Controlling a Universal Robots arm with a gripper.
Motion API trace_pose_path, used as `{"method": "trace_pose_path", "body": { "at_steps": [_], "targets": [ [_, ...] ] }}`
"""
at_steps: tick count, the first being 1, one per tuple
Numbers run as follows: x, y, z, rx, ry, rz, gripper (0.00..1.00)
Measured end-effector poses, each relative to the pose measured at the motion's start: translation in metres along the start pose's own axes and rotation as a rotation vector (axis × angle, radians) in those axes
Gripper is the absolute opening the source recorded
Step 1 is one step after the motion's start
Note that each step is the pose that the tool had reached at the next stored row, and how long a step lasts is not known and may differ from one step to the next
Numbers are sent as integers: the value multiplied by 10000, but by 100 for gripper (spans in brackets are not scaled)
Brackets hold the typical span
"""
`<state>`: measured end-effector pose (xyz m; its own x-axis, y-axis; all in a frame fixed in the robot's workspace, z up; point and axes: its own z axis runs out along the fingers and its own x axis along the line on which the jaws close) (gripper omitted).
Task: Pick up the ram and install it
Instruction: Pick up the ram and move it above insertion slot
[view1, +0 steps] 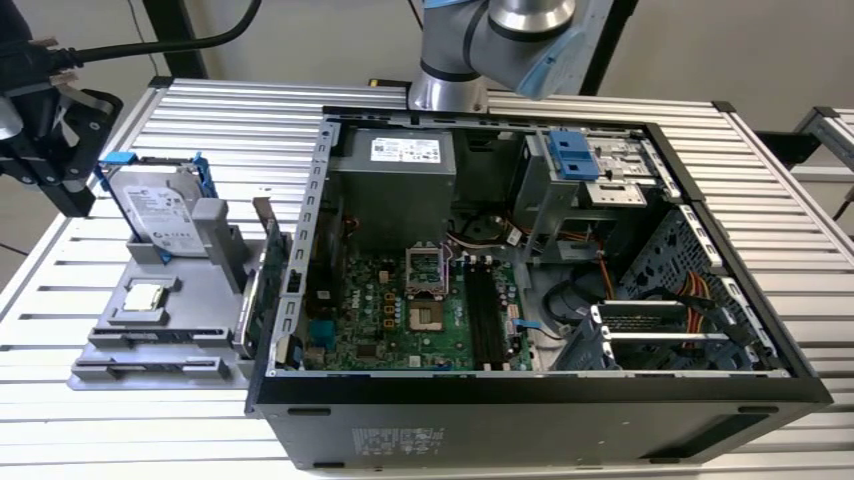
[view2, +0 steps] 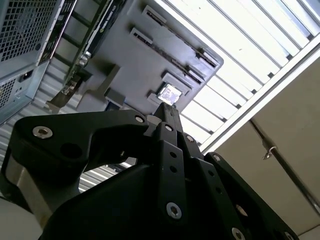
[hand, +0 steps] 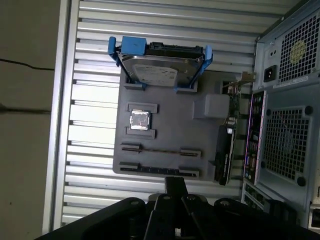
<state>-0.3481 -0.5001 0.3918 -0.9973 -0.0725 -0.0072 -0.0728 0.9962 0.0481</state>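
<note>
Gripper (hand: 175, 182), black and angular, has its fingertips pressed together with nothing between them in both wrist views. In the exterior view it hangs over the ribbed aluminium worktop (view1: 200, 110) at that view's left, apart from the grey plastic parts tray (hand: 165, 130). The ram (hand: 157, 170), a long thin dark stick, stands on edge in the tray's outermost holder, untouched; its colour cannot be made out. The tray also carries a silver hard drive in a blue bracket (hand: 157, 62) and a small square silver processor chip (hand: 139, 120). The open black computer case (view1: 534, 400) lies beside the tray.
</note>
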Motion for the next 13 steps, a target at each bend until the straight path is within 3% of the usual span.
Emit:
{"method": "trace_pose_path", "body": {
  "at_steps": [13],
  "targets": [
    [0, 0, -1, -2, 16, -324, 0]
  ]
}}
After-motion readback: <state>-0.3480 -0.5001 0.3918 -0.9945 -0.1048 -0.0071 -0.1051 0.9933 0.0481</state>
